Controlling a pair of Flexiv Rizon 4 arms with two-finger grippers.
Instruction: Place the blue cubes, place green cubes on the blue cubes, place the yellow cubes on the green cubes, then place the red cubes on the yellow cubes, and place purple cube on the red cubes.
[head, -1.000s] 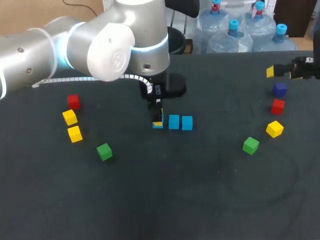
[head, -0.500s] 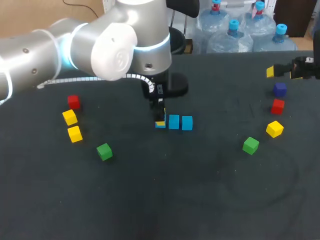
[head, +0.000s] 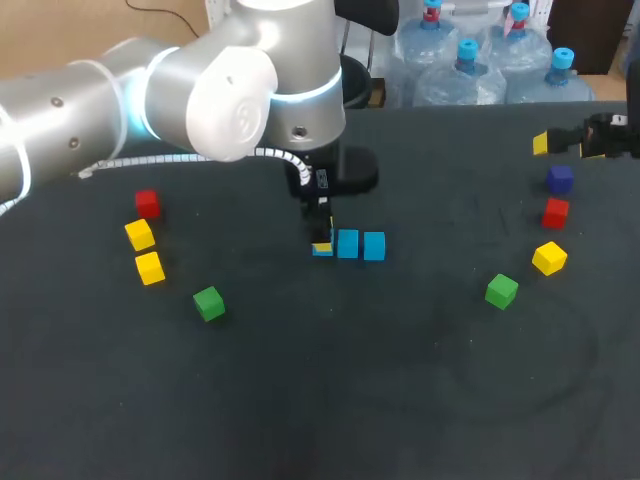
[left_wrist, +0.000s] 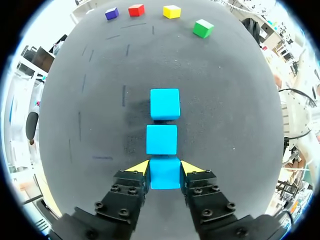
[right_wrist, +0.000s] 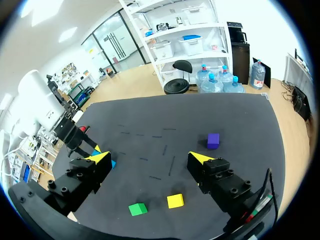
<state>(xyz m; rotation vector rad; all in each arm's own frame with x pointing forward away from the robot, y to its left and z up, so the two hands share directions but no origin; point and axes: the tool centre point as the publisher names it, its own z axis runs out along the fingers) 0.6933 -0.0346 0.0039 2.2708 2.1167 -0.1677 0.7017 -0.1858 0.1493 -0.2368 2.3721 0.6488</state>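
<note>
My left gripper (head: 321, 240) (left_wrist: 165, 171) is shut on a blue cube (left_wrist: 165, 174) (head: 321, 248), low at the table's middle. That cube lines up with two more blue cubes (left_wrist: 161, 139) (left_wrist: 165, 104) just ahead of the fingers, and its far face nearly touches the nearer one. In the head view they are the middle blue cube (head: 347, 244) and the end blue cube (head: 374, 245). My right gripper (head: 545, 145) (right_wrist: 150, 159) hangs open at the far right, above the purple cube (head: 559, 179) (right_wrist: 213, 140).
On the left lie a red cube (head: 147, 203), two yellow cubes (head: 139, 234) (head: 150, 267) and a green cube (head: 209, 302). To the right lie a red cube (head: 555, 212), a yellow cube (head: 549, 258) and a green cube (head: 501, 291).
My left gripper has slid slightly to the right with its blue cube, closing the gap to the other two. The right arm has stayed put.
</note>
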